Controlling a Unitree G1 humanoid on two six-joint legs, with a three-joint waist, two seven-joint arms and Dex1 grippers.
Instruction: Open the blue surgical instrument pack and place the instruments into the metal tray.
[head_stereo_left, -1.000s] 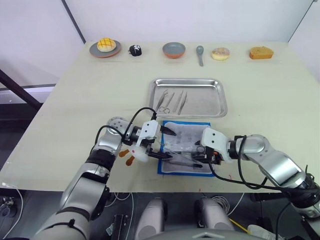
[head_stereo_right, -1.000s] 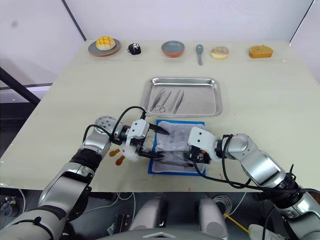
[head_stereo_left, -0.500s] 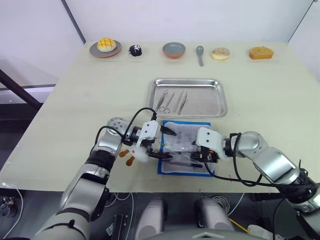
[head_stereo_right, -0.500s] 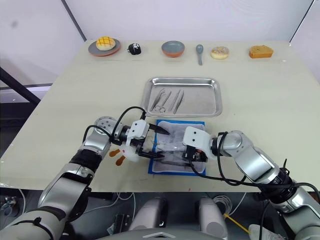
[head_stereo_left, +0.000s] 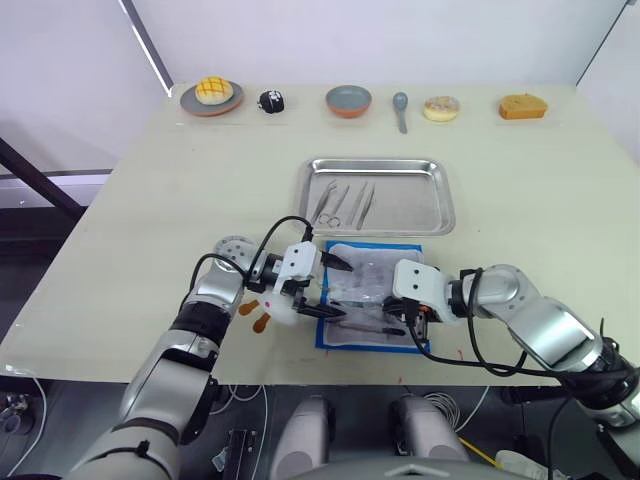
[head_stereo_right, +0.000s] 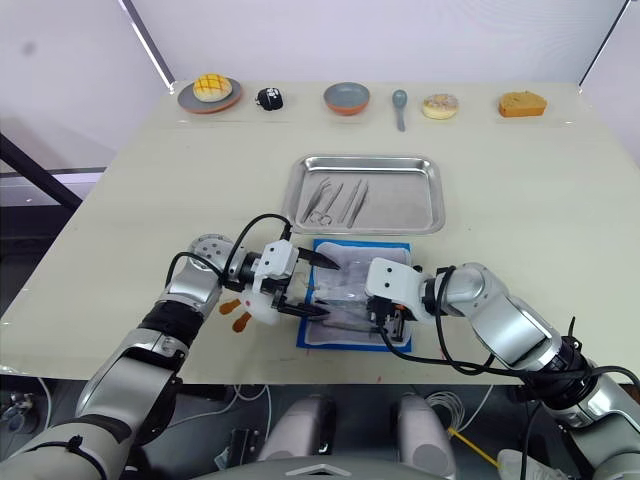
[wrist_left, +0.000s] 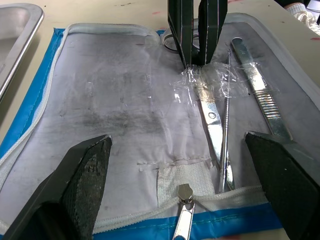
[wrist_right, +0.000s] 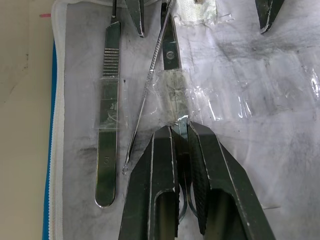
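Note:
The blue surgical instrument pack lies open near the table's front edge, whitish lining up. Scissors, a thin probe and a flat ridged handle lie in it under clear tape. My right gripper is shut on the scissors' shank just behind the taped spot. My left gripper stands open over the pack's left edge, one finger at each side, gripping nothing. Behind the pack, the metal tray holds four instruments in its left part.
Along the far edge stand a plate with a bun, a small black thing, a grey bowl, a spoon, a donut and a bread piece. Orange bits lie by my left wrist.
My right gripper has shifted a little to the left over the pack, onto the instruments. The left arm and the pack have stayed put.

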